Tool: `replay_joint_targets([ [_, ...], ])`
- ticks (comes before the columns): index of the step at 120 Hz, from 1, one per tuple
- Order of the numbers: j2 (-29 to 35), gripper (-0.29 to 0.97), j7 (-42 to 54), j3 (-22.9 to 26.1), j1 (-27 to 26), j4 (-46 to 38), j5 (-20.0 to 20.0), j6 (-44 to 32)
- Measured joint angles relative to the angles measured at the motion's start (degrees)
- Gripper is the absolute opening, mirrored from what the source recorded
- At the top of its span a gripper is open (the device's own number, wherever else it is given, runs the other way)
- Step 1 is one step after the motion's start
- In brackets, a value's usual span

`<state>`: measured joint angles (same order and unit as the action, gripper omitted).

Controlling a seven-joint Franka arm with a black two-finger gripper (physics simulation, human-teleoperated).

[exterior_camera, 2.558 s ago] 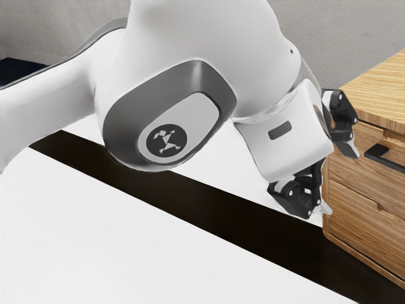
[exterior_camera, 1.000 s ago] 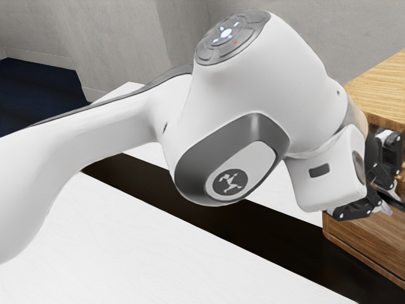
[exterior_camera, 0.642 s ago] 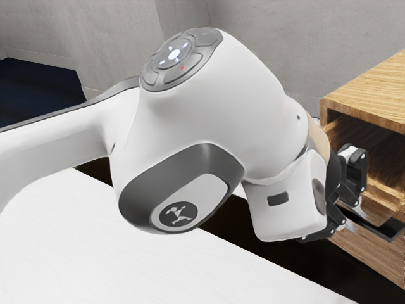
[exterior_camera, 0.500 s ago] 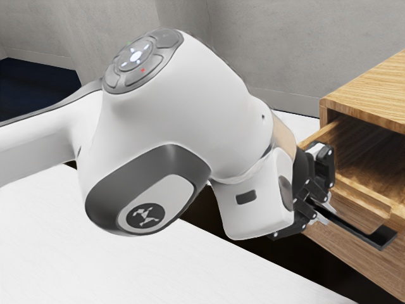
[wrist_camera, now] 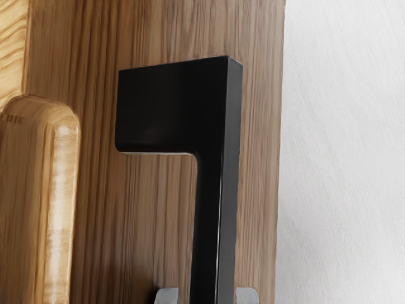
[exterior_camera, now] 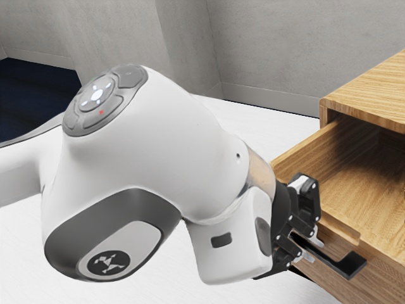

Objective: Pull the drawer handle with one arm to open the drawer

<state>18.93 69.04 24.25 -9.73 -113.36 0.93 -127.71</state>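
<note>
The light-oak wooden cabinet (exterior_camera: 370, 95) stands at the exterior view's right on the white desk (exterior_camera: 266, 126), and its top drawer (exterior_camera: 342, 174) stands open, drawn well out of the cabinet body toward the arm, so that its bare wooden floor and side walls show. The flat black bar handle (exterior_camera: 338, 265) juts from the drawer front at the lower right, with its bent end pointing back to the wood.

The bulky white robot arm (exterior_camera: 145, 190) comes in from the exterior view's left, and its black jaws sit right at the handle, set narrow and clamped on the bar from two sides.

In the wrist view the handle (wrist_camera: 215, 158) runs straight away from the hand along the grained oak drawer front (wrist_camera: 152, 215) and turns at its far end into the short leg fixed to the wood. Two silver fingertips (wrist_camera: 166, 295) flank the bar, one touching each side. A rounded wooden edge (wrist_camera: 38, 202) lies beside the drawer front, and the desk (wrist_camera: 345, 158) shows pale on the other side
</note>
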Motion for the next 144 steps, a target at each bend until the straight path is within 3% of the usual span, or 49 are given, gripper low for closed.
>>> replay_joint_targets([
  [43,6.1,-0.06,-1.7,1.3,0.0,-5.3,0.8,0.0],
  [92,7.9,-0.07,-3.7,2.4,-0.1,-6.6,0.9,0.4],
  [135,8.4,-0.03,-4.4,2.4,-0.1,-6.2,1.3,2.2],
  [144,8.4,0.05,-4.5,2.4,-0.1,-6.2,1.3,2.7],
])
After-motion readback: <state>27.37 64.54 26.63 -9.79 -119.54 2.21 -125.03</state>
